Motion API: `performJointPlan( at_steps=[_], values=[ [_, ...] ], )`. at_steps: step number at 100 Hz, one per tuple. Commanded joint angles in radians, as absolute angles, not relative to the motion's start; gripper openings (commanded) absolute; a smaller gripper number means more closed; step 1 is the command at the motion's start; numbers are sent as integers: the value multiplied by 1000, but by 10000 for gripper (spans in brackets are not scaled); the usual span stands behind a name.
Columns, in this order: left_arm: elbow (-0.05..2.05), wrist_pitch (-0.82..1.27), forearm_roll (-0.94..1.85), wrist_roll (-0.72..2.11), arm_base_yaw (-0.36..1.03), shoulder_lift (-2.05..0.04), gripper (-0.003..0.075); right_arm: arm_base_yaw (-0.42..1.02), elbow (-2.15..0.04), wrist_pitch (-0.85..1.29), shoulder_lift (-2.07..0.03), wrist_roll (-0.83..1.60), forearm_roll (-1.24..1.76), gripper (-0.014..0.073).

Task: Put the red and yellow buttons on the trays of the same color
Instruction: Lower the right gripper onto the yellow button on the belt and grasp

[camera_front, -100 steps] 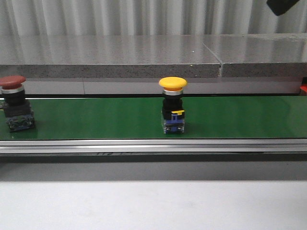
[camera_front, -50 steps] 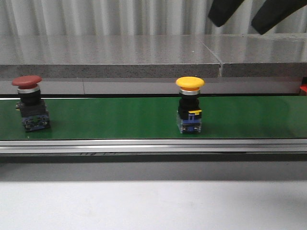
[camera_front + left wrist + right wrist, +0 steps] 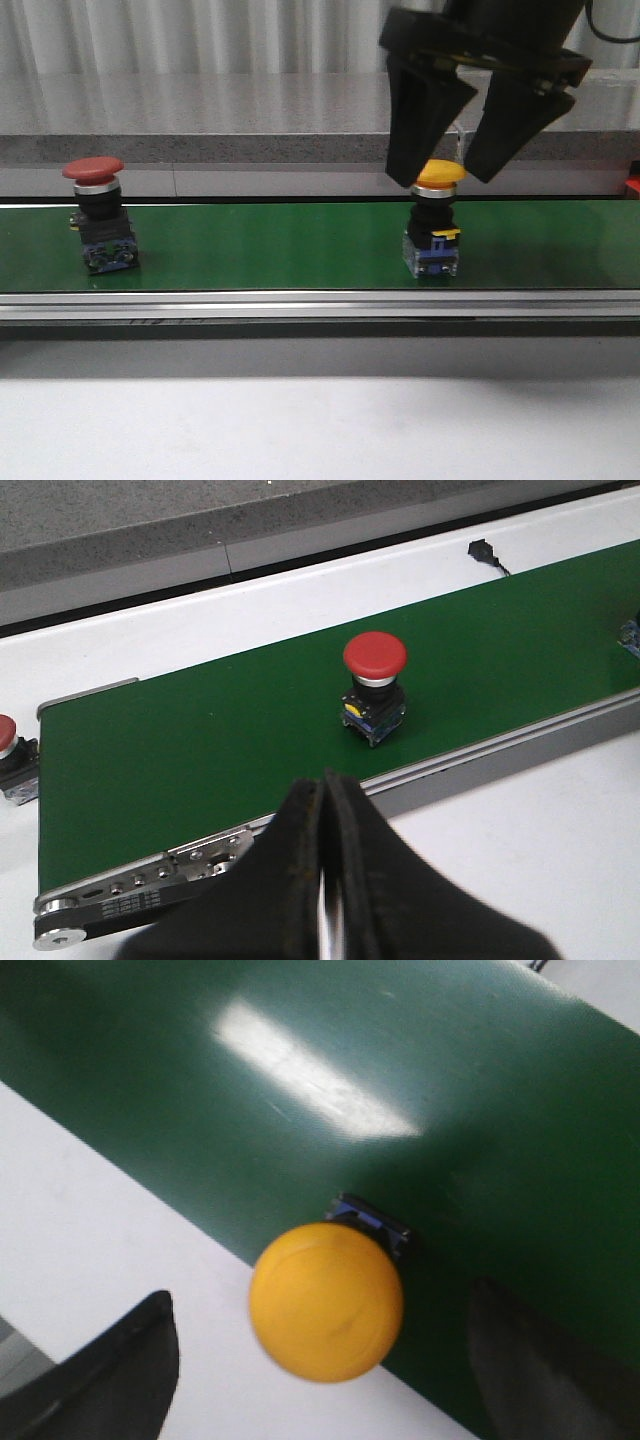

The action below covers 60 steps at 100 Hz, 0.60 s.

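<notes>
The yellow button (image 3: 440,172) stands upright on the green belt (image 3: 260,245), right of centre. My right gripper (image 3: 445,178) hangs open over it, one black finger on each side of the cap and neither touching it. In the right wrist view the yellow button (image 3: 326,1300) sits between the two spread fingers (image 3: 130,1360), by the belt's edge. The red button (image 3: 93,168) stands on the belt at the left. In the left wrist view the red button (image 3: 375,657) lies beyond my left gripper (image 3: 325,785), which is shut on nothing. No trays are in view.
A second red button (image 3: 5,738) sits on the white surface past the belt's end. The belt's metal rail (image 3: 300,305) runs along the front, and a grey stone ledge (image 3: 250,120) lies behind it. A small red patch (image 3: 633,185) shows at the far right.
Both buttons have ridden the belt to the right. My right gripper has come down from the top of the view and now straddles the yellow button's cap.
</notes>
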<state>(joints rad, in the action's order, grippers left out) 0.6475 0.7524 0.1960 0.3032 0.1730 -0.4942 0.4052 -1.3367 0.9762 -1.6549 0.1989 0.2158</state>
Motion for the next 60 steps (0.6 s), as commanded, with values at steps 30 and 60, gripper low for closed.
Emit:
performJointPlan(
  at_steps=[30,60],
  values=[
    [675,685,220,292,183,-501,-21,390,-1370,928,-1668,214,192,357],
    [675,685,220,292,183,-501,-21,390,-1370,916,-1623,212,191,250]
  ],
)
